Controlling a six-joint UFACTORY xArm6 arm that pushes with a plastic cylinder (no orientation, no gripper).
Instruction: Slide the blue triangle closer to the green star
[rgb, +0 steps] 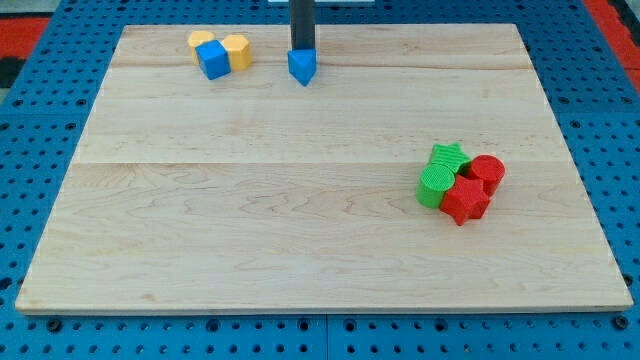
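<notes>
Two clusters of blocks are sitting far apart on the pale wooden desk (300, 220), and one lone piece is lying between them near the view's top edge. That lone piece, the small blue triangular block (303, 66), is resting just below the dark rod. The tool here is only that straight rod, with nothing to spread or pinch; its tip (302, 50) is standing right at the triangle's upper edge, apparently touching it from the side toward the view's top.

The green star-shaped block (448, 157) is lying well away, toward the view's lower right, packed against a green round block (434, 186), a red star-like block (466, 201) and a red round block (487, 172). At the view's top left, a blue cube (213, 59) is nestling between two yellow blocks (237, 50) whose shapes I cannot make out with certainty.

Judgement: the push is only beginning; the triangle is still far from the star. The contact from above is favouring travel straight down the view, whereas the star is lying down and to the right. The next move is probably calling for the tip to sit on the triangle's upper-left flank, then drive diagonally, stopping short so the green and red cluster is not scattered.
</notes>
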